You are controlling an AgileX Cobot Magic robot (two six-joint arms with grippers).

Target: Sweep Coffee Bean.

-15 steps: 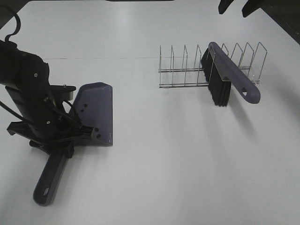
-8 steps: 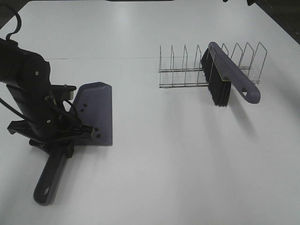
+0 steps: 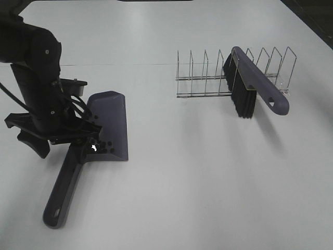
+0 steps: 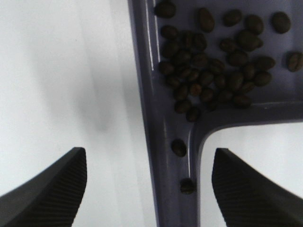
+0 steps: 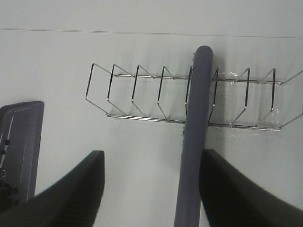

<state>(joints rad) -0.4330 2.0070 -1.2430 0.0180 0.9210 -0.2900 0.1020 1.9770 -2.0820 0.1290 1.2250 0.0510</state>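
Now that my left gripper (image 4: 147, 189) has let go of the dustpan (image 3: 112, 122) and lifted off it, the jaws stand apart on either side of its handle (image 3: 65, 187), touching nothing; the pan has slid a little and lies flat on the table (image 3: 208, 182); I judge the sweeping done. My right gripper (image 5: 149, 189) hangs partly open and empty above the brush (image 5: 196, 127) parked in the rack (image 5: 142, 94), well away from the dustpan. The beans (image 4: 213, 71) are small, dark, glossy ovals, heaped in the dustpan's back corner by the handle; two sit on the neck itself.

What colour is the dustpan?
Purple-grey; the dustpan shows best in the exterior high view.
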